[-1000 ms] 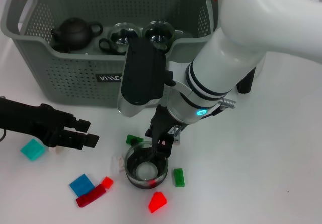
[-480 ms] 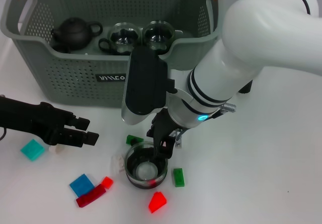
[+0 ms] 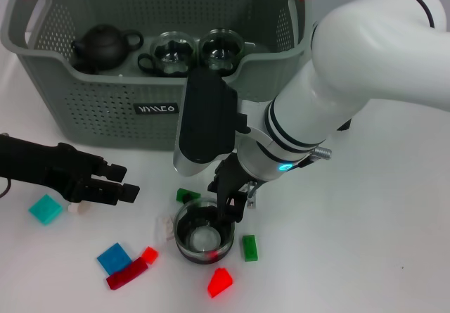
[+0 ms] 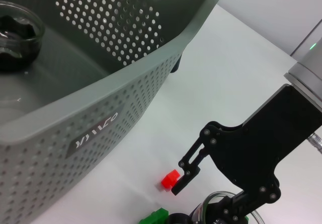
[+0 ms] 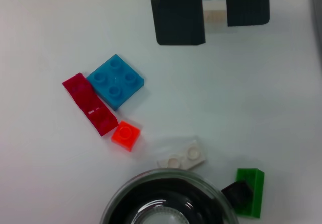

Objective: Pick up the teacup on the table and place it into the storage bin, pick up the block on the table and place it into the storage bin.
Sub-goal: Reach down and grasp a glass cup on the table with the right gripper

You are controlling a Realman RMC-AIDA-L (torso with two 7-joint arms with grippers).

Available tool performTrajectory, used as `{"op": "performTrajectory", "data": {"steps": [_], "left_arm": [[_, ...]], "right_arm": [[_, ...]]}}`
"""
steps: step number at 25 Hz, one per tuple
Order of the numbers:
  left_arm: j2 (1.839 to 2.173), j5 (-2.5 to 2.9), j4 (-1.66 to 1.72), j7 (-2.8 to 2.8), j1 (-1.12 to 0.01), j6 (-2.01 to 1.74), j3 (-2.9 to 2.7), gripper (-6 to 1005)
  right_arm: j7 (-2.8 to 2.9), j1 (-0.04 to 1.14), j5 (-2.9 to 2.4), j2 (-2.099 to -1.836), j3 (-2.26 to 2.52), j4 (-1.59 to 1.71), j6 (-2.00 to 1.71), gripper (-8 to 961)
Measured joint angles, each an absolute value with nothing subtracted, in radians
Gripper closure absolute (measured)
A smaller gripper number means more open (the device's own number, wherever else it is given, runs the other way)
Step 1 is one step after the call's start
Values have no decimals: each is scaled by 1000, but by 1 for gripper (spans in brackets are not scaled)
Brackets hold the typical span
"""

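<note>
The clear glass teacup with a dark base (image 3: 204, 237) stands on the white table (image 3: 380, 243) at about 6 o'clock from the large grey perforated storage bin (image 3: 105, 109), well outside it. The right pincer (image 3: 228, 202) reaches down at the cup's 1 o'clock rim, one black finger inside the glass, the other seemingly outside; I cannot tell whether it has closed on the wall.

Loose plastic blocks crowd the cup: a small green block (image 3: 187, 195) touching at 11 o'clock, a green brick (image 3: 249, 247) at 3 o'clock, a red wedge (image 3: 219, 282) at 5 o'clock, and a white plate (image 5: 182, 157) at 9 o'clock.

The left pincer (image 3: 118, 184) waits at 9 o'clock, parted, holding nothing.

Risks, as I judge them: a thin rim grip on smooth glass could slip or tilt the cup on lifting. Two glass cups (image 3: 199, 50) and a dark teapot (image 3: 104, 46) already sit in the bin, so a careless drop could strike them.
</note>
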State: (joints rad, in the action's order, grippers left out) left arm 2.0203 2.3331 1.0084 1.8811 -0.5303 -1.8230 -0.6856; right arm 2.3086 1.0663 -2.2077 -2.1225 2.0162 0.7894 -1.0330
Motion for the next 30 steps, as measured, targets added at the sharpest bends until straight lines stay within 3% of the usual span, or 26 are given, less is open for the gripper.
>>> {"op": "performTrajectory", "data": {"steps": [8, 14, 19, 30], "left_arm": [[2020, 2333, 1008, 1881, -527, -1819, -686, 431], [2020, 2333, 1008, 1882, -525, -1813, -686, 431], [2020, 2333, 1008, 1882, -525, -1813, -687, 431], [2020, 2333, 1008, 1879, -522, -1812, -685, 431]], "right_arm": [[2313, 1064, -2204, -2122, 2016, 800, -1040, 506], [2316, 1064, -2206, -2121, 2015, 802, -1042, 750], [2332, 1065, -2207, -2118, 2012, 802, -1042, 888], [2370, 1029, -2204, -2104, 1957, 936, -1116, 889]]}}
